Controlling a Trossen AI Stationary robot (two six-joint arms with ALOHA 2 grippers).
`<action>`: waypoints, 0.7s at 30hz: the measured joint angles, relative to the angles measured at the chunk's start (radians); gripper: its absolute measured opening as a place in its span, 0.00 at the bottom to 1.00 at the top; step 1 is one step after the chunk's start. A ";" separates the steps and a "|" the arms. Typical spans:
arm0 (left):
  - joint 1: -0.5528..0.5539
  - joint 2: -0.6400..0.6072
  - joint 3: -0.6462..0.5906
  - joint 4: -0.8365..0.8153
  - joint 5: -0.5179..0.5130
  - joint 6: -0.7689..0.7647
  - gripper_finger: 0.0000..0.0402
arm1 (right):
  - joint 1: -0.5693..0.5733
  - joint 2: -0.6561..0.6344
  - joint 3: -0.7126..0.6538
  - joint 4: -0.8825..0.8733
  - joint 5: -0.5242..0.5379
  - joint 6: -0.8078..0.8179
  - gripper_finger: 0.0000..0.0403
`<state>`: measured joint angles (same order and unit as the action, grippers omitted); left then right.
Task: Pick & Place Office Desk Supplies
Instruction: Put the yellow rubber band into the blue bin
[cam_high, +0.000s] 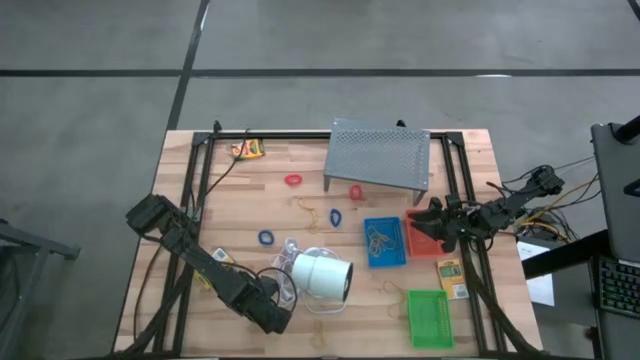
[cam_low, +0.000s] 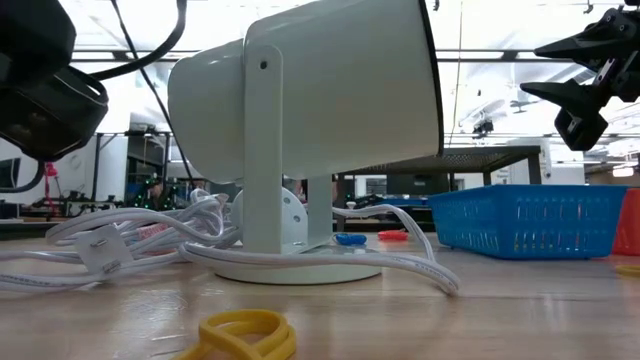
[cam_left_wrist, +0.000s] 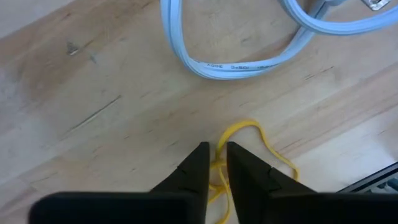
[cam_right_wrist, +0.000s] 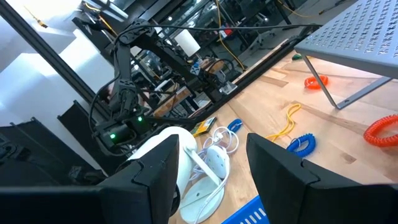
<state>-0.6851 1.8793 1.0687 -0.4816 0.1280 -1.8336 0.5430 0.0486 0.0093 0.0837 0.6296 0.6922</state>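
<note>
Down on the wood near the table's front edge, a yellow rubber band (cam_left_wrist: 249, 149) lies just beside the white cord (cam_left_wrist: 249, 59), and the left gripper (cam_left_wrist: 216, 163) has its fingers nearly together with a strand of the band between them. Well apart, the right gripper (cam_right_wrist: 211, 163) hangs part open and empty above the red tray (cam_high: 424, 235), next to the blue tray (cam_high: 385, 243).

The high view looks straight down on the whole counter (cam_high: 300, 215) and both arms. The low view sits at counter height, very close to the white cylinder (cam_low: 310, 95), which the right wrist view also catches from farther off. The left wrist view faces down, close to the wood.
</note>
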 joint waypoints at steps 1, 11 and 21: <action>0.000 0.000 0.000 0.001 0.000 0.000 0.10 | 0.000 0.000 0.000 0.000 0.000 0.000 0.46; 0.000 0.002 0.000 0.015 -0.001 0.000 0.01 | 0.000 0.000 0.000 0.000 0.000 0.000 0.46; 0.001 -0.028 -0.003 0.016 -0.024 0.001 0.01 | 0.000 0.000 0.000 0.000 0.000 0.000 0.46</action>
<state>-0.6842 1.8511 1.0653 -0.4654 0.1035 -1.8330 0.5430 0.0486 0.0093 0.0837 0.6296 0.6921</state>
